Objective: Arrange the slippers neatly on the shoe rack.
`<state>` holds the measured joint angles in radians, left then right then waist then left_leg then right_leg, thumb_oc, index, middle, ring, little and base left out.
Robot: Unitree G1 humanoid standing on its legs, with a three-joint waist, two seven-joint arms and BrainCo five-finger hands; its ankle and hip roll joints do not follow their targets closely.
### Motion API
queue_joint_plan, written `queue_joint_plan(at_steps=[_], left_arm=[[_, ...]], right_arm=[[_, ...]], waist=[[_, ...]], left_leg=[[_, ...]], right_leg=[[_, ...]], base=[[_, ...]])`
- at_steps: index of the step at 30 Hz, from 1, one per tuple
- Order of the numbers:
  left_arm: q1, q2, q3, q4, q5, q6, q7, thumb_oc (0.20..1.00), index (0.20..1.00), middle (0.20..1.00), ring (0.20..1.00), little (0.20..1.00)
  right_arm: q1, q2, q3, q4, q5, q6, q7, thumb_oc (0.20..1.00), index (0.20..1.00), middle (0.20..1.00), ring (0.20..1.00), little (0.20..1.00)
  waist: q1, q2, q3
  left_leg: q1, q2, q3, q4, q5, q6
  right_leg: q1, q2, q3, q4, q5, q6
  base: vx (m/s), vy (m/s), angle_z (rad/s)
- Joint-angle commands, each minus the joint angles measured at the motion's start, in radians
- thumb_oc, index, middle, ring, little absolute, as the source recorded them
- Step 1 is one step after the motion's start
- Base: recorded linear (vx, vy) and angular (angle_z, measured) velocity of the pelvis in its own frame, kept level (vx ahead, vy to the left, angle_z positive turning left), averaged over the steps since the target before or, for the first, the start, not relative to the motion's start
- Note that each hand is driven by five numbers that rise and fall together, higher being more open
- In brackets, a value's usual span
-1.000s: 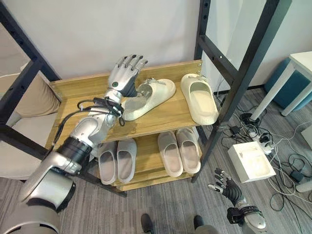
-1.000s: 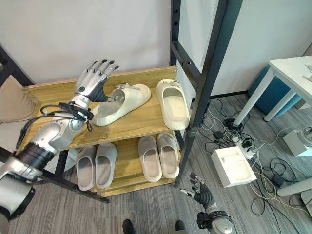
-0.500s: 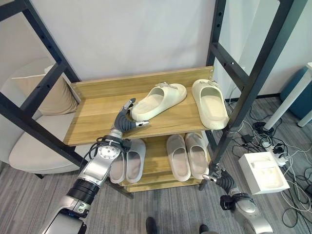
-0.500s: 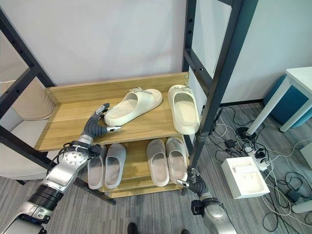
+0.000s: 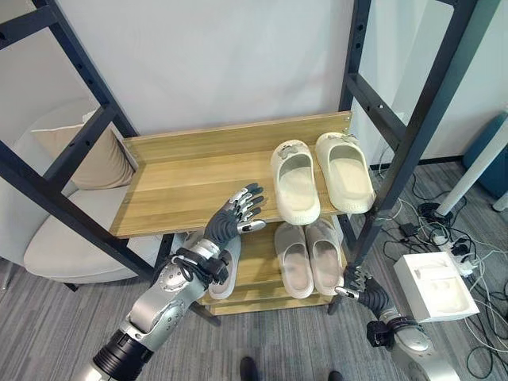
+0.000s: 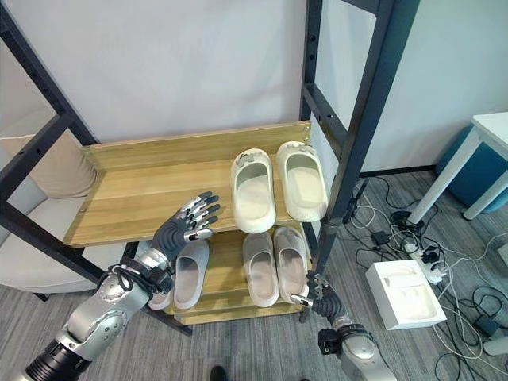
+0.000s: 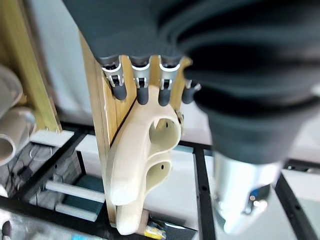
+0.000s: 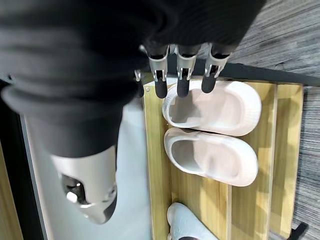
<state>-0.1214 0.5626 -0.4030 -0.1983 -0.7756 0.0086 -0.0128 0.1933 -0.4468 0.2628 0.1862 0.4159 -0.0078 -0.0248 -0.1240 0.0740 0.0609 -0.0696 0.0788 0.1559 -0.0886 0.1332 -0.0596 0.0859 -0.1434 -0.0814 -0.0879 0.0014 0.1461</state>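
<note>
Currently, far left of frame: a cushioned chair (image 5: 55, 238) with a beige pillow (image 5: 95, 155) sits behind the black frame post (image 5: 75, 155).

Shoe rack (image 5: 190, 171) fills the centre. Its top shelf is bare wood across the left and middle, so lots of open room there. 2 cream slippers stand side by side at the right end: left cream slipper (image 5: 294, 181) and right cream slipper (image 5: 344, 171), parallel, just beside each other, heels at the front edge. Right one sits close to the rack's right upright.

Left hand (image 5: 230, 222) hovers at the top shelf's front edge, centre-left of frame, fingers spread straight, holding nothing, clear of the slippers.

Lower shelf holds a grey pair (image 6: 184, 274) on the left, partly hidden behind the left arm, and a light pair (image 5: 309, 255) on the right, under the cream ones.

Right hand (image 5: 361, 287) is low, lower right of frame, near the rack's right front leg, fingers loosely extended, empty.

Right of the rack on the floor: a white box (image 5: 432, 282) and loose cables (image 5: 464, 254).
</note>
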Motion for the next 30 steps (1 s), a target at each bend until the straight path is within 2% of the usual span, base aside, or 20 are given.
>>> queue_joint_plan(at_steps=[1, 7, 15, 17, 19, 20, 22, 25, 27, 28, 29, 30], left_arm=[[-0.102, -0.018, -0.026, 0.025, -0.028, -0.015, -0.016, 1.0, 1.0, 1.0, 1.0, 1.0], [-0.271, -0.187, -0.105, 0.134, 0.079, -0.014, 0.034, 1.0, 1.0, 1.0, 1.0, 1.0], [-0.375, -0.266, -0.121, 0.254, 0.176, -0.036, 0.086, 1.0, 1.0, 1.0, 1.0, 1.0], [-0.359, -0.249, -0.098, 0.238, 0.216, -0.047, 0.087, 1.0, 1.0, 1.0, 1.0, 1.0], [-0.292, -0.232, -0.013, 0.203, 0.239, -0.081, 0.125, 1.0, 1.0, 1.0, 1.0, 1.0], [-0.291, -0.232, -0.013, 0.202, 0.239, -0.081, 0.125, 1.0, 1.0, 1.0, 1.0, 1.0], [-0.225, -0.225, 0.081, 0.117, 0.194, -0.146, 0.15, 1.0, 1.0, 1.0, 1.0, 1.0], [-0.179, -0.231, 0.122, 0.037, 0.14, -0.185, 0.119, 1.0, 1.0, 1.0, 1.0, 1.0], [-0.146, -0.22, 0.149, -0.06, 0.09, -0.213, 0.054, 1.0, 1.0, 1.0, 1.0, 1.0], [-0.112, -0.201, 0.145, -0.171, 0.034, -0.22, -0.041, 1.0, 1.0, 1.0, 1.0, 1.0], [-0.11, -0.2, 0.146, -0.172, 0.033, -0.219, -0.042, 1.0, 1.0, 1.0, 1.0, 1.0], [-0.102, -0.187, 0.138, -0.208, 0.003, -0.212, -0.086, 1.0, 1.0, 1.0, 1.0, 1.0]], right_arm=[[-0.056, -0.001, -0.009, -0.07, 0.035, -0.021, 0.017, 1.0, 1.0, 1.0, 1.0, 1.0], [-0.119, 0.04, 0.027, -0.022, 0.003, -0.017, -0.019, 1.0, 1.0, 1.0, 1.0, 1.0], [-0.149, 0.075, 0.039, 0.039, -0.005, -0.031, -0.054, 1.0, 1.0, 1.0, 1.0, 1.0], [-0.148, 0.078, 0.032, 0.041, -0.001, -0.038, -0.055, 1.0, 1.0, 1.0, 1.0, 1.0], [-0.147, 0.094, 0.019, 0.05, 0.001, -0.053, -0.064, 1.0, 1.0, 1.0, 1.0, 1.0], [-0.147, 0.094, 0.02, 0.05, 0.001, -0.053, -0.064, 1.0, 1.0, 1.0, 1.0, 1.0], [-0.145, 0.107, 0.012, 0.058, 0.008, -0.076, -0.069, 1.0, 1.0, 1.0, 1.0, 1.0], [-0.142, 0.11, 0.01, 0.073, 0.007, -0.092, -0.068, 1.0, 1.0, 1.0, 1.0, 1.0], [-0.136, 0.111, 0.008, 0.092, 0.013, -0.104, -0.056, 1.0, 1.0, 1.0, 1.0, 1.0], [-0.135, 0.113, 0.005, 0.121, 0.012, -0.108, -0.039, 1.0, 1.0, 1.0, 1.0, 1.0], [-0.135, 0.113, 0.006, 0.121, 0.012, -0.109, -0.039, 1.0, 1.0, 1.0, 1.0, 1.0], [-0.139, 0.116, 0.006, 0.14, 0.009, -0.109, -0.031, 1.0, 1.0, 1.0, 1.0, 1.0]], waist=[[0.014, -0.036, 0.025], [0.004, -0.042, 0.027], [-0.008, -0.047, 0.028], [-0.005, -0.048, 0.027], [0.01, -0.053, 0.028], [0.01, -0.053, 0.028], [0.025, -0.059, 0.029], [0.032, -0.064, 0.031], [0.04, -0.068, 0.031], [0.049, -0.069, 0.029], [0.049, -0.069, 0.029], [0.053, -0.07, 0.028]], left_leg=[[0.09, 0.037, -0.028, 0.001, -0.12, -0.025], [0.086, 0.036, -0.036, 0.001, -0.12, -0.022], [0.093, 0.037, -0.033, 0.001, -0.126, -0.02], [0.096, 0.037, -0.033, 0.001, -0.126, -0.02], [0.097, 0.037, -0.038, 0.001, -0.126, -0.02], [0.097, 0.037, -0.038, 0.001, -0.126, -0.02], [0.095, 0.038, -0.046, 0.001, -0.123, -0.022], [0.094, 0.037, -0.052, 0.001, -0.122, -0.023], [0.094, 0.037, -0.056, 0.001, -0.123, -0.024], [0.094, 0.036, -0.06, 0.001, -0.125, -0.025], [0.094, 0.036, -0.06, 0.001, -0.125, -0.025], [0.093, 0.036, -0.061, 0.001, -0.126, -0.025]], right_leg=[[-0.062, -0.02, -0.051, 0.001, 0.012, 0.018], [-0.065, -0.018, -0.053, 0.001, 0.008, 0.014], [-0.062, -0.017, -0.051, 0.001, 0.006, 0.013], [-0.058, -0.017, -0.052, 0.001, 0.005, 0.013], [-0.052, -0.016, -0.058, 0.001, 0.002, 0.01], [-0.052, -0.016, -0.058, 0.001, 0.002, 0.01], [-0.048, -0.016, -0.064, 0.001, 0.001, 0.007], [-0.044, -0.016, -0.067, 0.001, 0.0, 0.006], [-0.042, -0.017, -0.07, 0.001, -0.001, 0.007], [-0.04, -0.019, -0.074, 0.001, -0.001, 0.009], [-0.04, -0.019, -0.074, 0.001, -0.001, 0.009], [-0.038, -0.019, -0.076, 0.001, -0.002, 0.009]], base=[[0.0, 0.0, 0.0], [0.0, 0.0, 0.01], [0.0, -0.002, 0.01], [0.0, 0.0, 0.0], [0.0, 0.0, 0.0], [0.0, 0.0, 0.0], [0.0, 0.0, 0.0], [0.0, 0.0, 0.0], [-0.01, 0.015, 0.12], [0.0, 0.021, 0.17], [0.0, 0.021, 0.18], [0.0, 0.013, 0.13]])
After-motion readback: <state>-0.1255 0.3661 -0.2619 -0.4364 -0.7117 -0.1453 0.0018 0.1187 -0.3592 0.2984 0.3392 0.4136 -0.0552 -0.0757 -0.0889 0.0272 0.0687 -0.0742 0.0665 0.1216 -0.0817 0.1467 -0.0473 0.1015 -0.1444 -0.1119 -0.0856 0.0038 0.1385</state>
